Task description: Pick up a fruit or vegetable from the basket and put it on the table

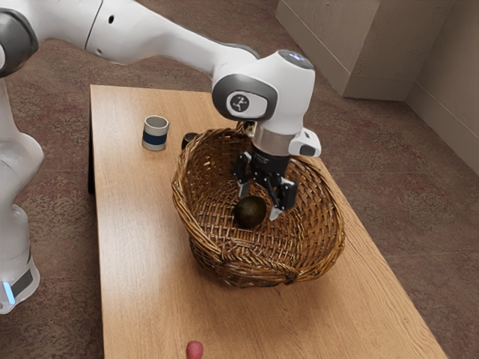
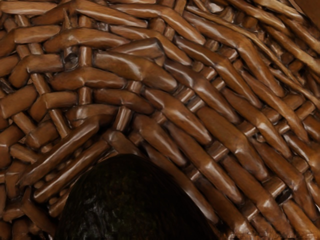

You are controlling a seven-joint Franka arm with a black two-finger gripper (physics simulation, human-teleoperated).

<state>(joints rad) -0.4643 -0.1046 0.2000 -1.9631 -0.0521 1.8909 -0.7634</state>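
Exterior view: one wicker basket point(image 1: 213, 258) stood on one wooden table point(image 1: 135, 247), with one arm point(image 1: 165, 41) reaching over it. One black gripper point(image 1: 259, 203) was down inside the basket, pointing at its floor. Two fingers, spread, not pinching anything. One dark avocado, the task's thing point(image 1: 248, 214), lay inside the basket, low down, right by the fingertips. One finger stood just beside it, apart; contact with the other, couldn't tell.

Outside the basket: one mug point(image 1: 155, 134), pale with a dark blue band, upright on the table, off the basket toward the exterior view's left. One small dark thing point(image 1: 189, 139) just beside the basket, on the mug's side, partly hidden by it; type unclear. One greenish thing point(image 1: 251, 129) at the basket's far rim, mostly covered, couldn't tell what. One small pinkish-red thing point(image 1: 194, 350) on the table, well apart from the basket, near the exterior view's lower edge.

Wrist view: same one avocado, close under the hand, against the basket's woven inside.
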